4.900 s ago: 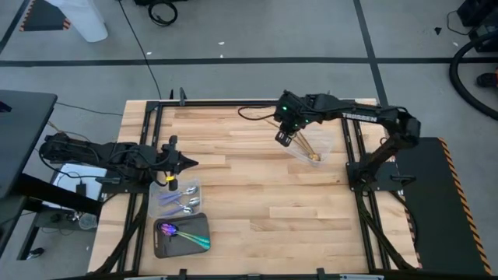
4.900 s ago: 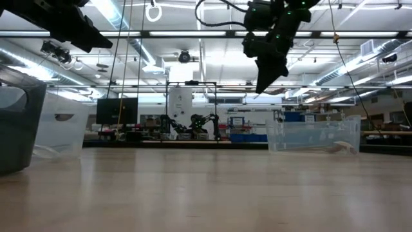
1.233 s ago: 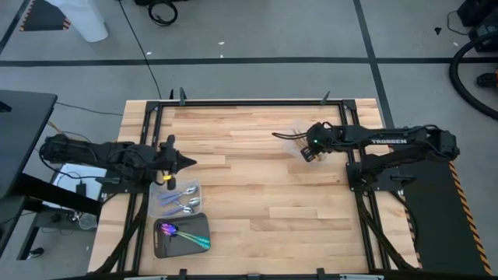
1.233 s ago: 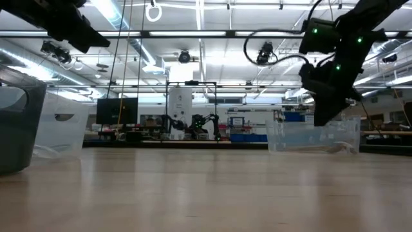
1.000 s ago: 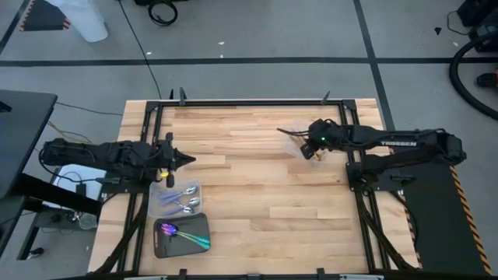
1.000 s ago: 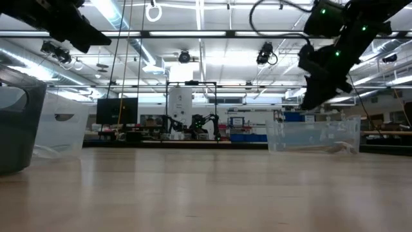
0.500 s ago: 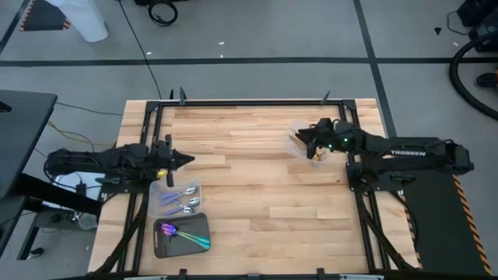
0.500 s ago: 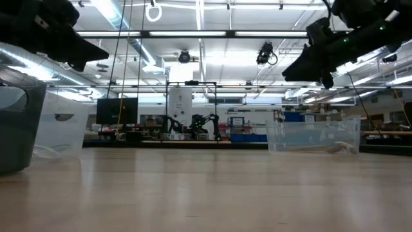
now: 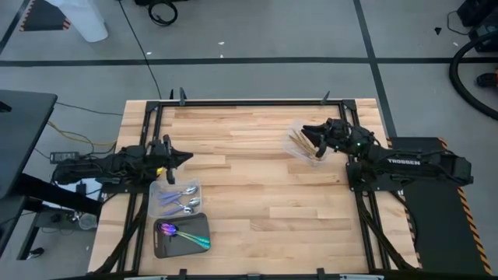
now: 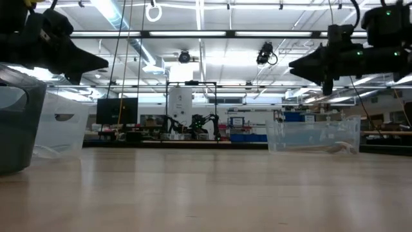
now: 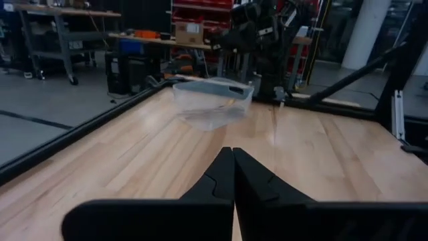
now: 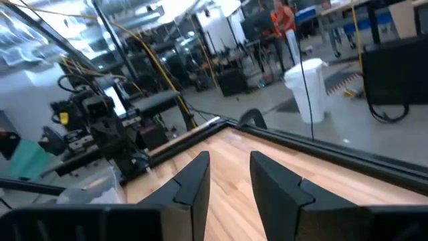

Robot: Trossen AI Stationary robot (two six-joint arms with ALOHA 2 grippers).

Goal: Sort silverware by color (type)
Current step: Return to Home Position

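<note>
Gold utensils (image 9: pixel 302 142) lie in a clear tray (image 9: pixel 296 149) near the table's right edge, also seen as the clear tray (image 11: pixel 212 100) in the left wrist view. Silver-lavender spoons (image 9: pixel 184 201) lie in a clear tray (image 9: pixel 167 190) at the left. Iridescent purple-teal pieces (image 9: pixel 187 235) lie in a dark grey tray (image 9: pixel 159 245) at the near left. My right gripper (image 9: pixel 306 131) hovers level above the gold tray, open, holding nothing; its open fingers show as my right gripper (image 12: pixel 231 175) in its wrist view. My left gripper (image 9: pixel 185 158) hangs shut and empty just beyond the spoon tray; its shut fingertips show as my left gripper (image 11: pixel 232 171) in its wrist view.
Bare wooden tabletop (image 9: pixel 249 194) spreads between the two arms. Black frame rails (image 9: pixel 354 194) run along the table's edges. In the low view the grey tray (image 10: pixel 19 129) and the clear trays (image 10: pixel 315 135) stand at either side, with both grippers high above the table.
My right gripper has risen from the gold tray and tipped from pointing down to level, pointing toward the table's left, while its arm has folded back toward the right edge. My left arm has drawn back toward the left edge and its gripper has sunk a little.
</note>
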